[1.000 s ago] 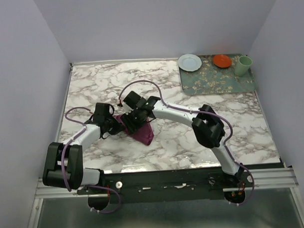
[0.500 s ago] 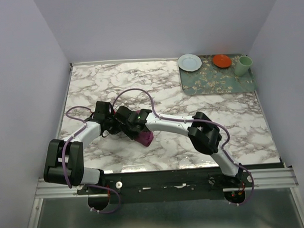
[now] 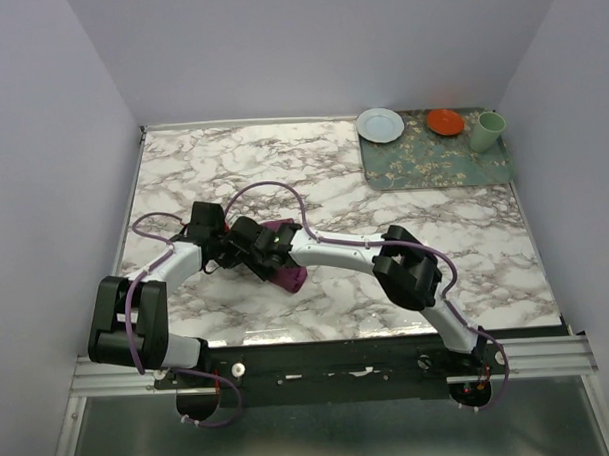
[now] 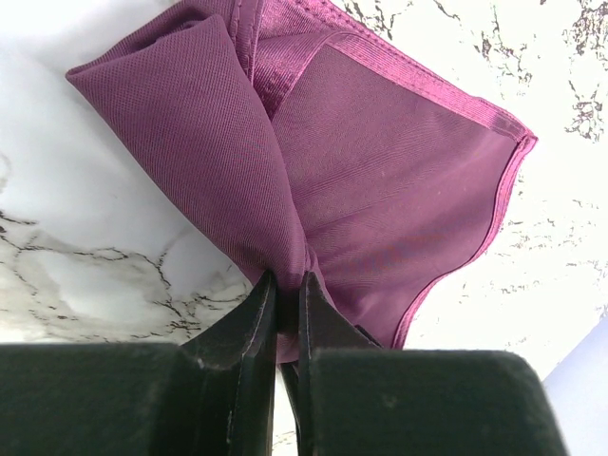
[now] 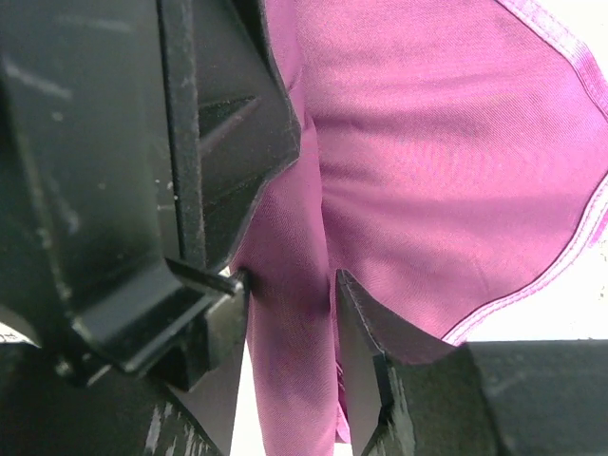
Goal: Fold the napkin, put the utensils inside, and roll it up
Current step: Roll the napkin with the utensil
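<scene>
Left gripper has its fingers pressed together, pinching a fold of the napkin. Right gripper sits just beside it, with one finger on each side of a bump in the same cloth. Whether it squeezes is hard to tell. The napkin lies bunched on the table, left of the middle, closer to the near edge.
</scene>
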Robot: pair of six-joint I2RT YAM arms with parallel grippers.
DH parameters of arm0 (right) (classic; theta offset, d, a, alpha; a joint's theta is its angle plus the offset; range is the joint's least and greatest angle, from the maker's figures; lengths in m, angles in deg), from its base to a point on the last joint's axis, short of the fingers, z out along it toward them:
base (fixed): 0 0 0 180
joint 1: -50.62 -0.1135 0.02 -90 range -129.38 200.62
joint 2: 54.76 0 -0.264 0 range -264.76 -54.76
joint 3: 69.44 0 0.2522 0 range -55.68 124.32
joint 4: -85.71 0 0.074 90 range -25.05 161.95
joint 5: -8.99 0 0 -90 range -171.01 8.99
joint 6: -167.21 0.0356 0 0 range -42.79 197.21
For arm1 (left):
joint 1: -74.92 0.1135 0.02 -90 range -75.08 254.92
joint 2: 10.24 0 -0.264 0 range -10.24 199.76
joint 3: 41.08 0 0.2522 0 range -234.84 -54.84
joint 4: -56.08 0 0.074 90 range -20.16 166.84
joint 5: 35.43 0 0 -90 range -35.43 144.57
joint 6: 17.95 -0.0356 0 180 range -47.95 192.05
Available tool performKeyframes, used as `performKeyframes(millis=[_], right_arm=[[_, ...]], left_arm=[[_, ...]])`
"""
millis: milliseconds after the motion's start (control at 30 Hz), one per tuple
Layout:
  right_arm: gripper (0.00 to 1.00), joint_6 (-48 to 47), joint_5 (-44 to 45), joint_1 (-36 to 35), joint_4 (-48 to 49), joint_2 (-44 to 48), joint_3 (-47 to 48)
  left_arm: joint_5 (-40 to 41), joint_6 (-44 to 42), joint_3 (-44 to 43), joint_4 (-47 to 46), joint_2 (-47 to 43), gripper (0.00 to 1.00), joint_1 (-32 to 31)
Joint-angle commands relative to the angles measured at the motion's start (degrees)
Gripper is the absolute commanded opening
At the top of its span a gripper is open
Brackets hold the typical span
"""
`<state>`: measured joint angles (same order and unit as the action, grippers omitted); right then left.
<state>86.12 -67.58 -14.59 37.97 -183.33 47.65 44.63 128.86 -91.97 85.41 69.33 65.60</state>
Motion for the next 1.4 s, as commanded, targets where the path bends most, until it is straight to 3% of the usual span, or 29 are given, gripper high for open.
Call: performKeyframes(millis=[0,133,333,400,433,633,733,900,1033,1367], right_arm=[[0.49,-1.61,-3.15,-0.53,0.58,-3.61,-0.94],[0.44,-2.14,-3.58,0.17,0.84,-4.58,-0.85],[0.1,-1.88,-8.5,3.15,2.15,-4.5,-3.73],[0.02,-1.44,-13.13,4.12,3.3,-3.18,-5.23],[0.0,-1.09,-15.78,5.34,4.78,-2.74,-6.03],[0.0,3.57,-38.08,12.81,15.4,-1.77,-13.76],[0.01,5.15,-48.71,16.5,19.63,-4.13,-15.35],[0.01,7.52,-60.61,19.85,22.99,-8.26,-15.09],[0.01,11.12,-69.83,22.05,24.31,-12.04,-13.33],[0.01,14.91,-77.24,23.37,26.33,-15.92,-10.87]], left_arm=[[0.0,-1.62,0.3,4.29,1.64,0.0,-0.17],[-0.17,-2.15,0.3,4.29,1.73,0.0,-0.17],[-1.32,-5.22,0.3,3.06,0.76,0.0,0.18],[-1.05,-7.41,0.12,3.23,0.33,0.08,0.62],[-0.97,-8.03,0.12,3.24,-0.2,0.21,0.71],[1.23,-13.74,-0.32,5.08,-4.76,0.56,0.88],[3.07,-15.77,-0.06,7.19,-8.1,0.64,0.88],[2.47,-14.72,2.75,6.41,-11.72,0.73,0.88],[-0.61,-11.73,4.6,1.75,-7.96,0.75,0.88],[0.18,-8.3,5.39,-6.6,-2.14,0.75,0.97]])
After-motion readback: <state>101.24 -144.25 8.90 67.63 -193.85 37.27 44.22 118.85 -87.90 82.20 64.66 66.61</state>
